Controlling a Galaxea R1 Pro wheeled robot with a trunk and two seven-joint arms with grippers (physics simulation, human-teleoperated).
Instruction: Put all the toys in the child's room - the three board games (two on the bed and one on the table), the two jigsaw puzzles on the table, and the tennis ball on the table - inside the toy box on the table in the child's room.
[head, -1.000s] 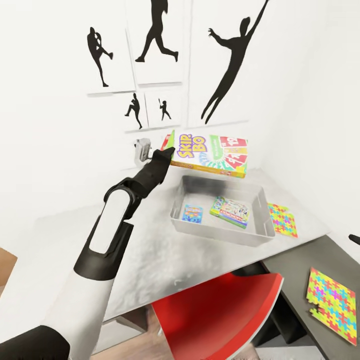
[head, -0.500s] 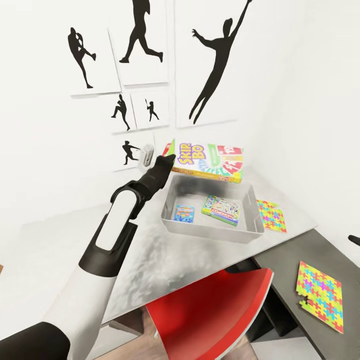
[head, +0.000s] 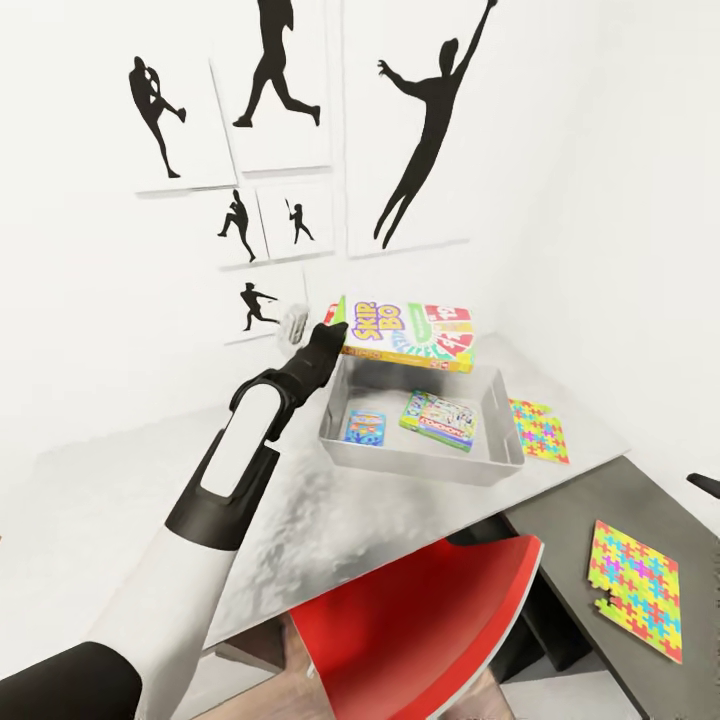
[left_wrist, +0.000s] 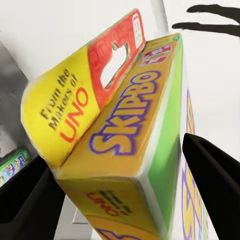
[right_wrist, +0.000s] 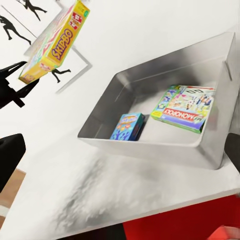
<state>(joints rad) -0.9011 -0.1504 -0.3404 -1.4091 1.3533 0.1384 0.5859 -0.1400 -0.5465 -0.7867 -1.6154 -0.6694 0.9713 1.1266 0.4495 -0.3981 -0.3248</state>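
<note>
Head view first, nearest to you: the red chair (head: 430, 630) sits tucked under the table (head: 330, 520). To its right, one jigsaw puzzle (head: 637, 588) lies on the lower dark side table (head: 600, 495), well apart from the toy box (head: 420, 450). Your right gripper (right_wrist: 10, 155) shows as two dark fingers at the left and right edges of the right wrist view, which looks across the table edge at the box; you can tell from that that it is wide open.

Moving out along the table, the second jigsaw puzzle (head: 540, 430) lies flat just beside the box's right wall. Inside the box, a small blue game box (head: 365, 427) and the green-edged Monopoly box (head: 440, 418) already rest on the floor of it.

Beyond that, your left gripper (head: 330, 335) is clamped on one end of the Skip-Bo box (head: 405, 333); the left wrist view shows a dark finger (left_wrist: 212, 175) on each side of the card (left_wrist: 135, 135). You hold it roughly level in the air above the box's far rim.

You are at the placing step for this game. Next, I judge, bring it nearer and lower until it clears the rim, then let go over the free floor. Both jigsaws are left to do. The tennis ball I cannot find.
</note>
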